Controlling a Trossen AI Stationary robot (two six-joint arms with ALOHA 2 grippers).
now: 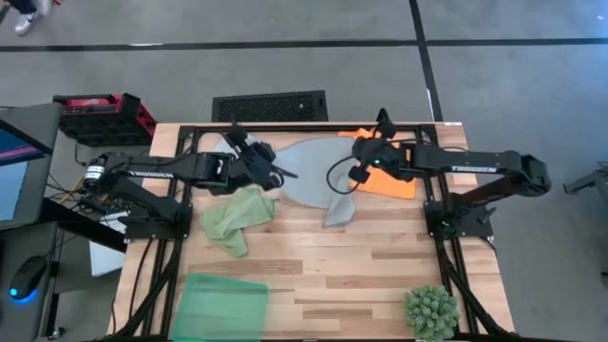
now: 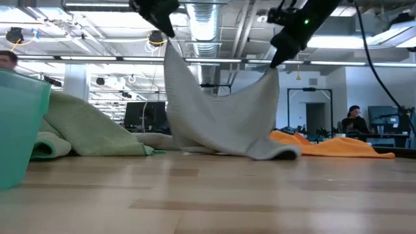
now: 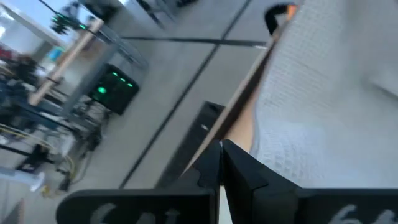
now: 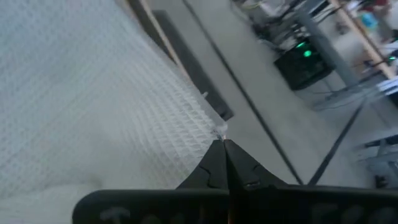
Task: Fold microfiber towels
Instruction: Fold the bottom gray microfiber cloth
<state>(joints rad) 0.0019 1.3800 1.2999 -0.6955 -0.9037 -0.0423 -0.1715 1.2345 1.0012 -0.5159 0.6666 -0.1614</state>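
1. High view: both arms reaching inward over the far half of the wooden table, with a pale grey-blue towel strung between them.
2. Left gripper closed on that towel's left corner, raised above the table; left wrist view confirms fingers pinched together against the waffle-textured cloth.
3. Right gripper clamped on the opposite corner; right wrist view shows fingertips meeting at the cloth's edge.
4. Low view: grey-blue towel hanging like a sagging curtain from left gripper and right gripper, lower edge resting and bunched on the tabletop.
5. Orange towel spread flat under and just beyond the right gripper, near the far right edge; in the low view lying low behind the hanging cloth.
6. Light green towel crumpled on the left-centre of the table, just nearer than the left gripper; in the low view heaped at the left.
7. Darker green tray at the near left corner; spiky plant at the near right corner.
8. Second grey-blue towel: cannot tell apart from the lifted one.
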